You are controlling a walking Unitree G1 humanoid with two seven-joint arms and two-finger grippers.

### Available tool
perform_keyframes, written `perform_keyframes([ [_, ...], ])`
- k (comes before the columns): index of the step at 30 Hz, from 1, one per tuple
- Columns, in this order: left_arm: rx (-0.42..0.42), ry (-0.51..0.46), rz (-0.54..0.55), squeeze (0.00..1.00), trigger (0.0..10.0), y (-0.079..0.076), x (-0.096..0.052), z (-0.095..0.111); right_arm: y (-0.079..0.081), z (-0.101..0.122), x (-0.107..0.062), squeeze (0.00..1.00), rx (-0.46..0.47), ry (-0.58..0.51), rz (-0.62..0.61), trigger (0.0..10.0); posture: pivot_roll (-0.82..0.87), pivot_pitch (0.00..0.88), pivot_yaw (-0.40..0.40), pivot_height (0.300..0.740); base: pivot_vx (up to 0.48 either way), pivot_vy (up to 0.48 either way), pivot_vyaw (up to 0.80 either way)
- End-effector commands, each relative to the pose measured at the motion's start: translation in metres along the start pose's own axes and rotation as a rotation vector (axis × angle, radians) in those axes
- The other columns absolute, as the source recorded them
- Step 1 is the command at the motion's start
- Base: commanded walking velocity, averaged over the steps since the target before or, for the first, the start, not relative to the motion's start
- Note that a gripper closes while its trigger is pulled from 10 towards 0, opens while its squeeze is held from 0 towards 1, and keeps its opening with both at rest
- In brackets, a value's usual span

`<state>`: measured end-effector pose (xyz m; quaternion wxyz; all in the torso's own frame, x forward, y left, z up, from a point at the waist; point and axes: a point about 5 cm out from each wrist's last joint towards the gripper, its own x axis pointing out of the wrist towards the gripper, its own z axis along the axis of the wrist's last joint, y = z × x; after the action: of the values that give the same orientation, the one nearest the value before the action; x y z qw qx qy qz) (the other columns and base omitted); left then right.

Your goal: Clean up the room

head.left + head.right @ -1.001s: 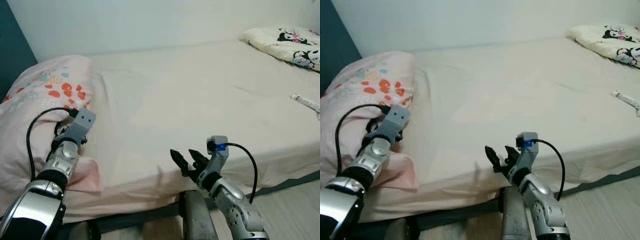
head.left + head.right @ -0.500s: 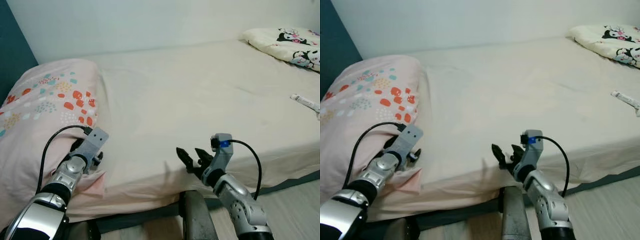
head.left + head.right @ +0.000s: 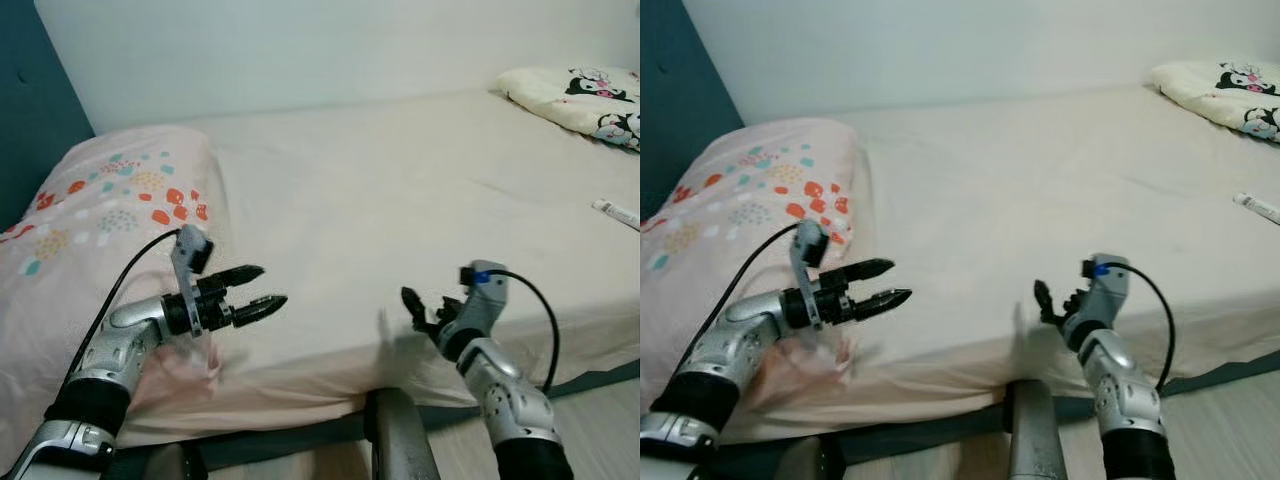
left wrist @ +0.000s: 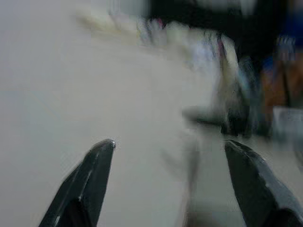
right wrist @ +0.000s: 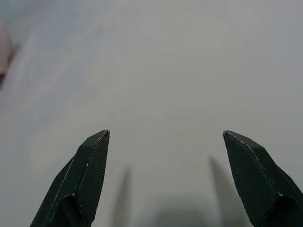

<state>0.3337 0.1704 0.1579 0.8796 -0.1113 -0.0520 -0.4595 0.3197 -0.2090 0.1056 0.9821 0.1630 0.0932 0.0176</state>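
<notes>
Left hand point(image 3: 262, 288) off pillow point(image 3: 90, 200), blurred.

The head's stereo pair looks forward and down from the near edge of the bed point(image 3: 400, 190), sharing the pink pillow point(image 3: 90, 220) at left and cartoon-print pillow point(image 3: 1230, 90) far right. Each wrist camera sits close over the sheet, looking between its own spread fingers point(image 5: 85, 179); the left one's picture is blurred.
</notes>
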Motion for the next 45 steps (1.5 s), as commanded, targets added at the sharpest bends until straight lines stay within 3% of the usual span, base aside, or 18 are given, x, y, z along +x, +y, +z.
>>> perform_keyframes([
  [1, -0.081, -0.049, 0.093, 0.0, 10.0, 0.004, 0.002, -0.007, -0.002, 0.002, 0.002, 0.0, 0.017, -0.018, -0.011, 10.0, -0.09, 0.036, 0.004, 0.494, 0.0, 0.0, 0.0],
  [2, -0.081, -0.049, 0.093, 0.0, 10.0, 0.004, 0.002, -0.007, -0.002, 0.002, 0.002, 0.0, 0.017, -0.018, -0.011, 10.0, -0.09, 0.036, 0.004, 0.494, 0.0, 0.0, 0.0],
  [5, -0.243, -0.152, 0.291, 0.0, 10.0, 0.013, 0.005, -0.018, -0.003, 0.0, 0.004, 0.0, 0.019, -0.021, -0.02, 10.0, -0.09, 0.034, -0.007, 0.509, 0.0, 0.0, 0.0],
  [8, -0.28, -0.161, 0.316, 0.0, 10.0, 0.012, 0.004, -0.019, -0.004, -0.001, 0.005, 0.0, 0.02, -0.021, -0.022, 10.0, -0.09, 0.033, -0.009, 0.514, 0.0, 0.0, 0.0],
  [10, -0.354, -0.167, 0.332, 0.0, 10.0, 0.003, 0.013, -0.028, -0.002, -0.002, 0.007, 0.0, 0.021, -0.015, -0.013, 10.0, -0.09, 0.026, -0.019, 0.524, -0.48, 0.0, 0.0],
  [12, -0.368, -0.167, 0.328, 0.0, 10.0, -0.001, 0.017, -0.03, -0.001, -0.002, 0.008, 0.0, 0.02, -0.013, -0.006, 10.0, -0.09, 0.026, -0.019, 0.529, -0.48, 0.0, 0.0],
  [16, -0.308, -0.146, 0.362, 0.0, 10.0, -0.006, 0.023, -0.04, 0.003, 0.003, 0.012, 0.0, 0.018, -0.027, 0.015, 10.0, -0.09, 0.017, -0.026, 0.549, -0.157, 0.0, 0.0],
  [23, -0.308, -0.152, 0.462, 0.0, 10.0, 0.002, 0.01, -0.048, 0.005, -0.002, 0.013, 0.0, 0.018, -0.021, 0.031, 10.0, -0.08, 0.01, -0.032, 0.579, 0.0, 0.0, 0.0],
  [33, -0.27, -0.031, 0.565, 0.0, 10.0, 0.001, -0.014, -0.072, 0.006, -0.018, 0.016, 0.0, 0.013, 0.029, 0.032, 10.0, -0.07, 0.0, -0.04, 0.634, 0.0, 0.0, 0.0],
  [37, -0.261, 0.022, 0.607, 0.0, 10.0, 0.002, -0.029, -0.085, 0.005, -0.019, 0.017, 0.0, 0.013, 0.031, 0.031, 10.0, -0.07, 0.0, -0.039, 0.649, 0.0, 0.0, 0.0],
  [38, -0.263, 0.064, 0.65, 0.0, 10.0, 0.003, -0.044, -0.094, 0.003, -0.023, 0.017, 0.0, 0.013, 0.039, 0.027, 10.0, -0.06, 0.0, -0.04, 0.659, 0.0, 0.0, 0.0],
  [39, -0.263, 0.064, 0.65, 0.0, 10.0, 0.003, -0.044, -0.094, 0.003, -0.023, 0.017, 0.0, 0.013, 0.039, 0.027, 10.0, -0.06, 0.0, -0.04, 0.659, 0.0, 0.0, 0.0],
  [40, -0.271, 0.1, 0.684, 0.0, 10.0, 0.003, -0.057, -0.102, 0.001, -0.027, 0.015, 0.0, 0.013, 0.05, 0.023, 10.0, -0.06, 0.0, -0.04, 0.669, 0.0, 0.0, 0.0],
  [42, -0.276, 0.14, 0.714, 0.0, 10.0, 0.002, -0.069, -0.109, -0.001, -0.032, 0.014, 0.0, 0.015, 0.063, 0.018, 10.0, -0.06, 0.0, -0.04, 0.679, -0.24, 0.0, 0.0],
  [45, -0.274, 0.168, 0.731, 0.0, 10.0, 0.0, -0.076, -0.114, -0.003, -0.035, 0.013, 0.0, 0.016, 0.072, 0.014, 10.0, -0.06, 0.0, -0.039, 0.694, -0.48, 0.0, 0.0],
])
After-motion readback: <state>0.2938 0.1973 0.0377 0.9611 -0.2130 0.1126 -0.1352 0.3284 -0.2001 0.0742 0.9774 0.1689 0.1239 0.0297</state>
